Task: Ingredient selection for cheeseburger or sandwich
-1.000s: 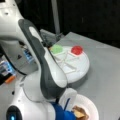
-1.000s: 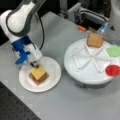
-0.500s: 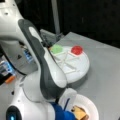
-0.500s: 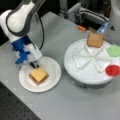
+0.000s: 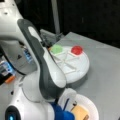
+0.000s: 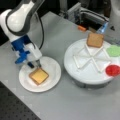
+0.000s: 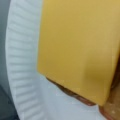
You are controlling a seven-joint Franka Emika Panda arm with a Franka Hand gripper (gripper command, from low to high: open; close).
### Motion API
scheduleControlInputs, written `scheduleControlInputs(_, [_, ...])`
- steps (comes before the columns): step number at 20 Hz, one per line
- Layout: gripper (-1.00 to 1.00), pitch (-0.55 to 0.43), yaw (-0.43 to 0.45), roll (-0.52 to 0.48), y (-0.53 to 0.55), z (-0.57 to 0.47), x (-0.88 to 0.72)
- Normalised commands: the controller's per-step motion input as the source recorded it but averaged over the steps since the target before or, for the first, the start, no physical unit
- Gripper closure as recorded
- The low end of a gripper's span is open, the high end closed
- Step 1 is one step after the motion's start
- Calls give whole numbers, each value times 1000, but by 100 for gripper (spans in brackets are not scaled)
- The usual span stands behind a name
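The sandwich [image 6: 38, 75] is a small stack with a yellow cheese square on top, lying on a white paper plate [image 6: 53, 68]. In the wrist view the cheese [image 7: 80, 45] fills the frame, with a brown layer [image 7: 75, 96] showing under its edge. My gripper [image 6: 35, 65] hovers just behind the stack at the plate's far-left side, open with nothing between its fingers. Other ingredients lie in the white sectioned tray [image 6: 82, 77]: a brown toast square [image 6: 95, 40], a green leaf [image 6: 114, 50] and a red disc [image 6: 112, 70]. In a front view the leaf [image 5: 57, 49] and disc [image 5: 76, 50] show behind my arm.
The arm's white and grey links [image 5: 47, 72] hide much of the plate [image 5: 91, 105] in a front view. Grey equipment with an orange part [image 6: 82, 28] stands behind the tray. A dark perforated board [image 6: 15, 107] runs along the table's near-left edge.
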Motion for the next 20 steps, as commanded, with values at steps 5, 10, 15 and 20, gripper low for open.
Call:
scheduleControlInputs(5, [-100, -32, 16, -77, 134, 160, -236])
scheduleControlInputs(10, [-100, 54, 2, -149, 263, 335, -281])
scheduleControlInputs(15, [-100, 85, -82, -315, 357, 269, -298])
scheduleControlInputs(20, [-100, 46, -194, -499, 509, 133, -523])
